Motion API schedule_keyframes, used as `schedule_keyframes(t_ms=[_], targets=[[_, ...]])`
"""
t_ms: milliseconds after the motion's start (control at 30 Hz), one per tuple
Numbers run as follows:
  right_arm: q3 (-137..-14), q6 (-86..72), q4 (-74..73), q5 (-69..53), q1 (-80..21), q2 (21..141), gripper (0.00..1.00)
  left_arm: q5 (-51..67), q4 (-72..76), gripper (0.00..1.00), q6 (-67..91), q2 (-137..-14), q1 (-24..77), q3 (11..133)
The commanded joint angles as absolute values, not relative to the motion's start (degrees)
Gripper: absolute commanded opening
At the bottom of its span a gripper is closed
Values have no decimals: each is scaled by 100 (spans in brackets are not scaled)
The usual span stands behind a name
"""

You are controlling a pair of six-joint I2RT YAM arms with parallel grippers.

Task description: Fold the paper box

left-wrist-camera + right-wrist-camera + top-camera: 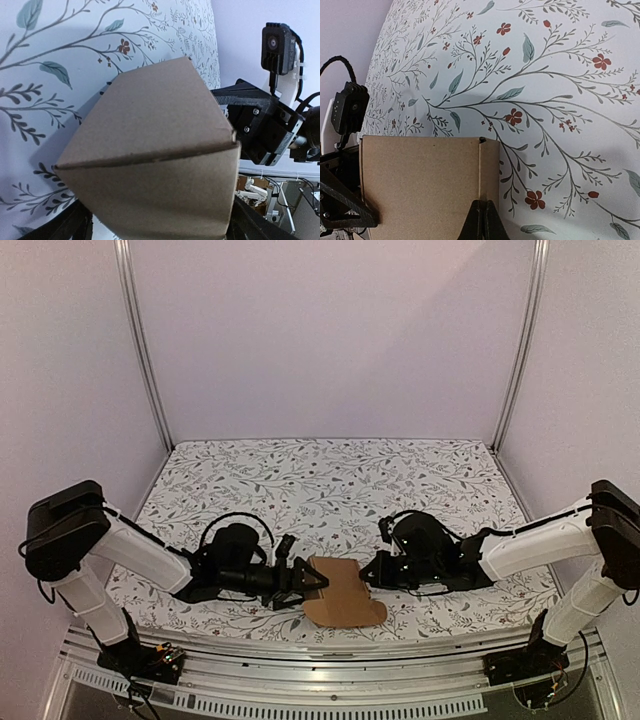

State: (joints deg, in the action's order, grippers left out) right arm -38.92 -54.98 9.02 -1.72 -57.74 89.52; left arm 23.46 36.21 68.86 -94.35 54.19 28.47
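Note:
The paper box (345, 598) is a brown cardboard box at the near middle of the table, bent along several creases. My left gripper (308, 588) is at its left edge. In the left wrist view the box (150, 120) fills the lower middle of the frame and the gripper (160, 230) is open, its fingers (75, 225) wide apart on either side of the lower panel. My right gripper (368, 575) is at the right edge. In the right wrist view it (484, 207) is shut on the box (420, 185) at the end of a crease.
A floral tablecloth (330, 480) covers the table. Pale walls and metal posts (145, 350) close in the back and sides. A metal rail (330, 670) runs along the near edge, just below the box. Both arms lie low over the table.

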Motion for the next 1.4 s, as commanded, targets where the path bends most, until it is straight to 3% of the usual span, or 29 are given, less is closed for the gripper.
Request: schedule_keyframes(t_ms=[0,367,567,900,1067,1133,1367], targets=[[-3666,-5515,376,-158,-5800,9063,0,2545,4355,83,7197,-9696,5388,2739],[-3659,-5483,429,-158,-5793,8970,2,2580,4376,53,7277,-9649,5375,2741],[-3773,-5101,448,-241,-5801,8576,25,2678,4337,37,7286,-9489,5282,2678],[-3969,-3707,97,-366,-5803,7390,55,3271,4315,36,7493,-8929,5001,2387],[-4299,-2368,-466,-658,-5808,6962,78,3902,4741,34,7805,-8608,4830,2158],[-4480,-1822,-685,-846,-5800,6816,96,4129,4848,33,7881,-8417,4749,2054],[-4749,-366,-829,-1178,-5816,6339,99,4747,4741,32,7959,-7629,4479,1836]])
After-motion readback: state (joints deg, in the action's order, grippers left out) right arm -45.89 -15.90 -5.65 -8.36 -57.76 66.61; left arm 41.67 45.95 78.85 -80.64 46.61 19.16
